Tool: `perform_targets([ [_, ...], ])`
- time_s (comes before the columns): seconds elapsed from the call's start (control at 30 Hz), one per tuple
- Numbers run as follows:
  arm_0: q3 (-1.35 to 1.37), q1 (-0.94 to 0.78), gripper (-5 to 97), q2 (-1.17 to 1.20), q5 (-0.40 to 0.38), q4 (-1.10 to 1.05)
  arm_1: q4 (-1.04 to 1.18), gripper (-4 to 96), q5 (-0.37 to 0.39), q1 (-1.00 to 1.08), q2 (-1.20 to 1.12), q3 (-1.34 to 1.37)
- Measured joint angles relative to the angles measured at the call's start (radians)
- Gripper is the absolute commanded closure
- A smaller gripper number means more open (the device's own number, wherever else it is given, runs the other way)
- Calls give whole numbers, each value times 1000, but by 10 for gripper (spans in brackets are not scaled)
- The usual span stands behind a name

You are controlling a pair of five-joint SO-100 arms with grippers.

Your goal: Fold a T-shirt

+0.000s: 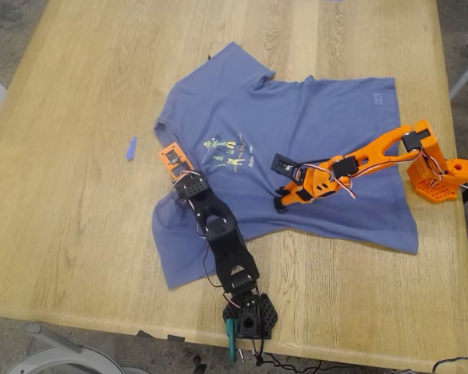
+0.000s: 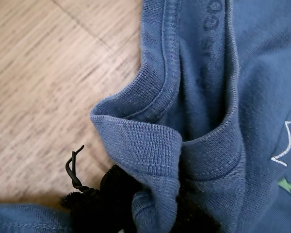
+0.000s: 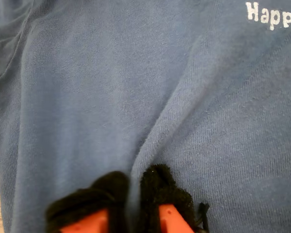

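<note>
The slate-blue T-shirt (image 1: 327, 125) lies mostly flat on the wooden table, collar toward the exterior view's left, its small green-yellow print (image 1: 228, 150) facing up. My first gripper (image 1: 171, 161), on the black arm, is at the collar. In the first wrist view its black pads (image 2: 106, 204) are shut on the ribbed collar edge (image 2: 150, 145), which is bunched up. My second gripper (image 1: 284, 185), on the orange arm, rests on the shirt's middle. In the second wrist view its pads (image 3: 162, 191) pinch a raised fold of the T-shirt (image 3: 136, 97).
A tiny blue scrap (image 1: 130, 148) lies on the table (image 1: 70, 195) at the exterior view's left of the collar. The orange arm's base (image 1: 441, 175) stands at the right edge, the black arm's base (image 1: 249, 315) at the near edge.
</note>
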Motion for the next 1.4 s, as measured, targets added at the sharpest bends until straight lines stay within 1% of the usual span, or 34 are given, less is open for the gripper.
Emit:
perform_targets([
  [0.27, 114, 46, 917, 121, -2, -12, 150, 912, -41, 3, 15, -31],
  [0.4, 221, 67, 917, 215, -6, -61, 160, 913, -44, 44, 71, 8],
  [0.57, 337, 87, 917, 341, -11, -106, 141, 913, -107, 110, 141, 41],
  [0.7, 357, 87, 917, 403, -15, -115, 133, 914, -130, 155, 160, 8],
  [1.0, 357, 143, 918, 482, -14, -115, 183, 914, -143, 245, 172, -156],
  [1.4, 364, 268, 918, 551, -15, -115, 167, 914, -147, 408, 307, -158],
])
